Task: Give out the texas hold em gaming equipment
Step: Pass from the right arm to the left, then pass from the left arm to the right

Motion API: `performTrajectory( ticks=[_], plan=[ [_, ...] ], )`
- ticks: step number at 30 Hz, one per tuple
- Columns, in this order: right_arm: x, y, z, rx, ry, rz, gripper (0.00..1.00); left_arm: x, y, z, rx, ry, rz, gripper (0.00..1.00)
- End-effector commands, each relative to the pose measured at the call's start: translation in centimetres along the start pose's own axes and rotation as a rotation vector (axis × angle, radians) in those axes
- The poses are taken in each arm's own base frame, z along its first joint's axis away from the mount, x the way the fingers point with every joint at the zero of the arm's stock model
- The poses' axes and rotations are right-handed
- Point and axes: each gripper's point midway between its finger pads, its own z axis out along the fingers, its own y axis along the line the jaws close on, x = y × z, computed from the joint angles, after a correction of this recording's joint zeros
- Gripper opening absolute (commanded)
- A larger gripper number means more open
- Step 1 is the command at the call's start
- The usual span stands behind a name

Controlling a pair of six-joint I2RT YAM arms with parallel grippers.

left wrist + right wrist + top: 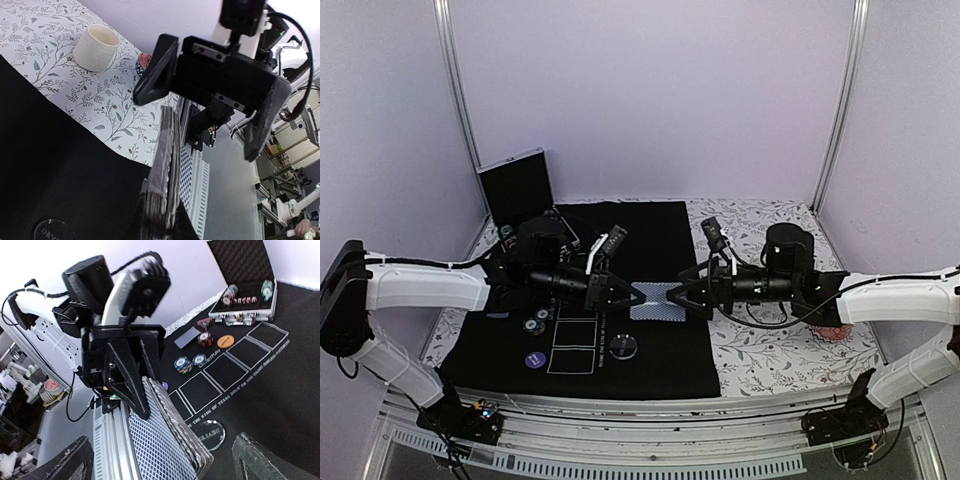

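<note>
Above the black felt mat (655, 235), mid-air: left gripper (628, 296) is pinched onto one end of the card deck (658, 301); right gripper (677, 297) spread wide, holding nothing. Advice: withdraw right arm straight back first, keep pinch firm so cards don't fan.

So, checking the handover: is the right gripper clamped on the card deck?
No, the right gripper has its jaws wide apart; the left gripper pinches the deck.

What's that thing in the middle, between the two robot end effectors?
A deck of playing cards, lattice backs showing, in the top view. The left end effector pinches it; the right end effector stands open at its other end.
</note>
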Motion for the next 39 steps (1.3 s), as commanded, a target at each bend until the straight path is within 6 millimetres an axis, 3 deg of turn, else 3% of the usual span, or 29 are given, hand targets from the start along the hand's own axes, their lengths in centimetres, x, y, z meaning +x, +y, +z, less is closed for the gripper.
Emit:
performTrajectory(
  ticks=[1,3,6,12,16,23,26,29,39],
  plan=[
    [-1.5,2.5,-1.9,0.043,-0.063,-0.479,0.99,-0.9,-1.6,-0.9,0.028,-0.034,0.013,0.0],
    [-1.1,3.0,-2.4,0.064,-0.06,-0.735,0.99,-1.2,-2.0,-1.2,0.039,-0.043,0.016,0.0],
    [0.0,2.6,-2.0,0.085,0.027,-0.975,0.99,-1.2,-2.7,-1.4,0.062,-0.04,0.015,0.0],
    [0.0,1.7,-0.6,0.11,0.123,-1.184,0.99,-1.6,-3.4,-2.0,0.069,-0.055,0.023,0.0],
    [-0.5,1.5,0.0,0.125,0.121,-1.221,0.99,-1.6,-3.5,-2.1,0.07,-0.055,0.029,0.0],
    [0.5,1.7,1.4,0.061,0.146,-1.236,0.99,-2.0,-3.8,-2.1,0.079,-0.061,0.03,0.0],
    [0.2,2.2,1.8,0.05,0.121,-1.243,0.93,-2.1,-3.7,-2.1,0.078,-0.064,0.03,0.0],
    [-0.3,2.4,2.0,0.069,0.1,-1.245,0.75,-2.0,-3.6,-2.0,0.075,-0.062,0.027,0.0],
    [-0.6,2.4,2.4,0.095,0.083,-1.229,0.71,-2.1,-3.6,-2.0,0.076,-0.063,0.021,0.0]
  ],
)
